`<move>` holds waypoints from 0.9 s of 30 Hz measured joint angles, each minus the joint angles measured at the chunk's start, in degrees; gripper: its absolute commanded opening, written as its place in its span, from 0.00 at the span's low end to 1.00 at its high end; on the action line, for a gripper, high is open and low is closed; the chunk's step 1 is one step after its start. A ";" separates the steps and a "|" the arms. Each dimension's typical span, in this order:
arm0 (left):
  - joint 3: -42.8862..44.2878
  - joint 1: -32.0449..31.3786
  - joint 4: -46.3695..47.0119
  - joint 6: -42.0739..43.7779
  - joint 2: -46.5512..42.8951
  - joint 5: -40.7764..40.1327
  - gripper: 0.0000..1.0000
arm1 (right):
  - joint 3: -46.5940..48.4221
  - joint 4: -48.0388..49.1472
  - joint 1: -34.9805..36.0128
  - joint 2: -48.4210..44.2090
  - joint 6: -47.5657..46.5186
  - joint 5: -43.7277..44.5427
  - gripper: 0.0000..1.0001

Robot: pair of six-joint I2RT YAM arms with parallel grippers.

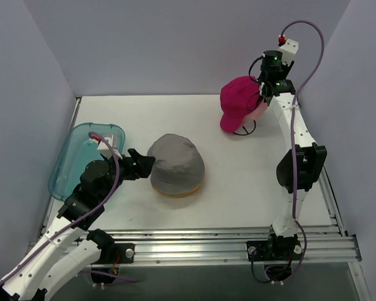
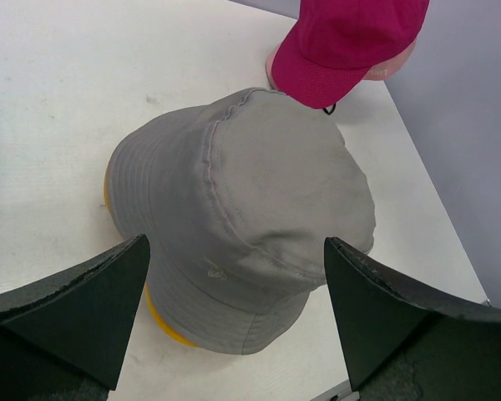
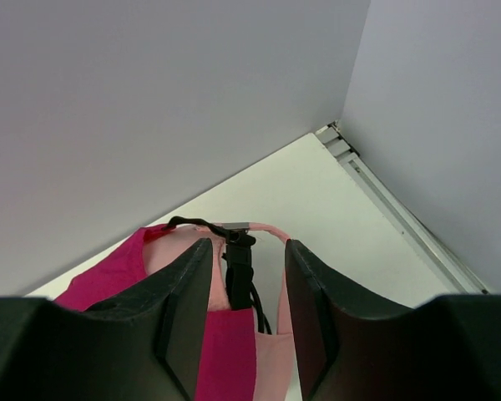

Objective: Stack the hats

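A grey bucket hat (image 1: pixel 175 162) (image 2: pixel 242 192) sits on top of a yellow bucket hat (image 1: pixel 175 192) (image 2: pixel 163 324), of which only the rim shows. My left gripper (image 1: pixel 145 164) (image 2: pixel 235 241) hangs open just left of that pile, its jaws wide apart and holding nothing. At the back right a magenta baseball cap (image 1: pixel 237 100) (image 2: pixel 351 42) (image 3: pixel 108 284) lies over a light pink baseball cap (image 1: pixel 258 113) (image 3: pixel 275 359). My right gripper (image 1: pixel 263 94) (image 3: pixel 247 244) is at the caps' back, jaws partly apart on either side of the black strap buckle (image 3: pixel 238 259) without pinching it.
A translucent teal tray (image 1: pixel 75 153) lies at the left edge, behind my left arm. Pale walls close the table on the left, back and right. A metal rail (image 1: pixel 238 241) runs along the near edge.
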 measured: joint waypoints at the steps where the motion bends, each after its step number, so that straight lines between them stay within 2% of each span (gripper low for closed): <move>1: 1.01 0.00 -0.26 0.02 1.16 0.20 0.94 | 0.00 0.09 -0.07 0.00 0.39 -0.31 0.36; 8: 20.44 -0.09 -3.56 1.31 16.17 2.34 0.94 | -4.83 2.40 -0.39 -0.37 2.27 -5.05 0.37; 13: 31.04 -0.13 -7.34 3.39 21.24 1.31 0.94 | -7.26 -0.17 0.74 -0.83 2.67 -8.81 0.47; 16: 34.07 -0.13 -9.81 5.44 21.33 -0.79 0.94 | -10.97 -0.09 4.02 -4.94 2.10 -8.74 0.54; 19: 35.04 -0.13 -11.98 6.19 20.44 -2.25 0.94 | -19.82 0.79 10.69 -13.51 2.01 -9.20 0.59; 21: 35.01 -0.13 -13.88 6.05 19.21 -2.01 0.94 | -24.85 2.01 15.26 -18.64 2.16 -9.27 0.66; 26: 34.73 -0.33 -17.62 5.88 13.88 -1.53 0.94 | -31.80 2.62 25.03 -27.74 2.16 -7.50 0.68; 27: 34.73 -0.33 -18.38 5.90 12.72 -1.51 0.94 | -33.16 3.04 25.77 -29.09 2.27 -7.48 0.73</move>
